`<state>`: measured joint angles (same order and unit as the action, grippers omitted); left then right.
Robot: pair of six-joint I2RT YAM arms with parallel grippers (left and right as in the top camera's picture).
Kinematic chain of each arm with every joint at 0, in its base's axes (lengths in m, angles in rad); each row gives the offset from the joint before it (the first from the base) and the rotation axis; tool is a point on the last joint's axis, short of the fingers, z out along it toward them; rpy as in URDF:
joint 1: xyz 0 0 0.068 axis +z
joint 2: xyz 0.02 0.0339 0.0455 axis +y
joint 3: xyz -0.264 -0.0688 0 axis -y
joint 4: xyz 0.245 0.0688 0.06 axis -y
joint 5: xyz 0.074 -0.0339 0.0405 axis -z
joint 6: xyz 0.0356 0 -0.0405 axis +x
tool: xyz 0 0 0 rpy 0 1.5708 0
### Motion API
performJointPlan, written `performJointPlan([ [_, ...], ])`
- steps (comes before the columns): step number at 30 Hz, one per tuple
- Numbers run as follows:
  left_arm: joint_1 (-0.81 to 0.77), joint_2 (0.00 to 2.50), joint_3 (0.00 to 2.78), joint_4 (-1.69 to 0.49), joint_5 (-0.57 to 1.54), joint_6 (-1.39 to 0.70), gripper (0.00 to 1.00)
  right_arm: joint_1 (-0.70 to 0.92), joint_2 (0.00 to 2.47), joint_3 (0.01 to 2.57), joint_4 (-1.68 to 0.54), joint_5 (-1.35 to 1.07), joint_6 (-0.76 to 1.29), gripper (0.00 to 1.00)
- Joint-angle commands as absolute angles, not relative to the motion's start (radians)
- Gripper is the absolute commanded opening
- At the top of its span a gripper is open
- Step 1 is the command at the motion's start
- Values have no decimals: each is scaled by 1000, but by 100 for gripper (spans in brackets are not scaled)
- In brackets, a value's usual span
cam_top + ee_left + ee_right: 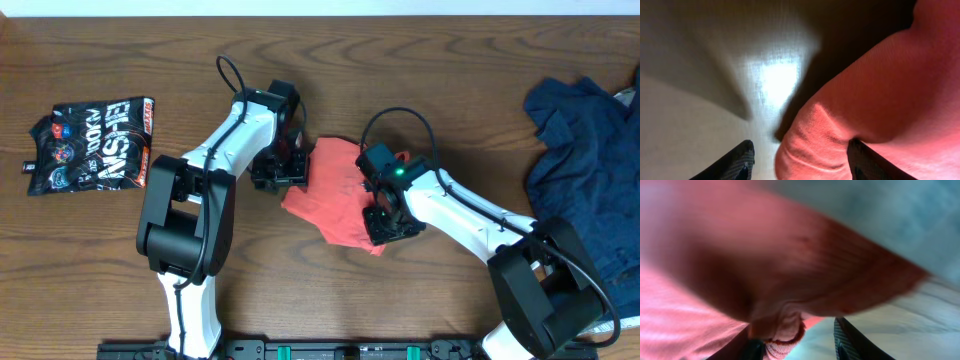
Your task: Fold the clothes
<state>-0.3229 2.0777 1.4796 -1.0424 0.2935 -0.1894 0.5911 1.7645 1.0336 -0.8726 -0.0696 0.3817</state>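
Two sets | left jaws apart, T-shirt fold between | right jaws apart, T-shirt bunch between

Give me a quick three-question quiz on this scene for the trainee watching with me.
1. True or false: the orange-red T-shirt lies spread flat on the table.
2. What lies far out on the left arm's side? A) folded black T-shirt B) white plate C) blue cup
3. Fill in: the left gripper and right gripper both sit at the ___.
Key: 1 false, it is bunched up; 2 A; 3 T-shirt.
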Motion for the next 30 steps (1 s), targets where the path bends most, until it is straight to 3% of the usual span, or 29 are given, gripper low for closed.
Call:
performJointPlan([
  [1,-325,2085,1474,-1101,302,-180,61,555,1769,1001,-854,107,495,44],
  [9,-333,2058,1474,-1300,302,-238,61,373,1769,1000,-616,263,450,49],
  [12,-335,2011,1474,-1283,302,-242,60,297,1769,1017,-514,234,400,57],
  [16,-323,1918,1477,-1114,259,-235,61,243,1744,1092,-569,178,342,62],
  [19,-313,1878,1477,-910,242,-202,73,249,1696,1136,-628,144,343,63],
  [24,-310,1911,1477,-639,247,-154,73,295,1607,1150,-679,-145,339,64],
  [30,-311,2015,1477,-576,372,-154,73,356,1625,1116,-726,-192,363,64],
])
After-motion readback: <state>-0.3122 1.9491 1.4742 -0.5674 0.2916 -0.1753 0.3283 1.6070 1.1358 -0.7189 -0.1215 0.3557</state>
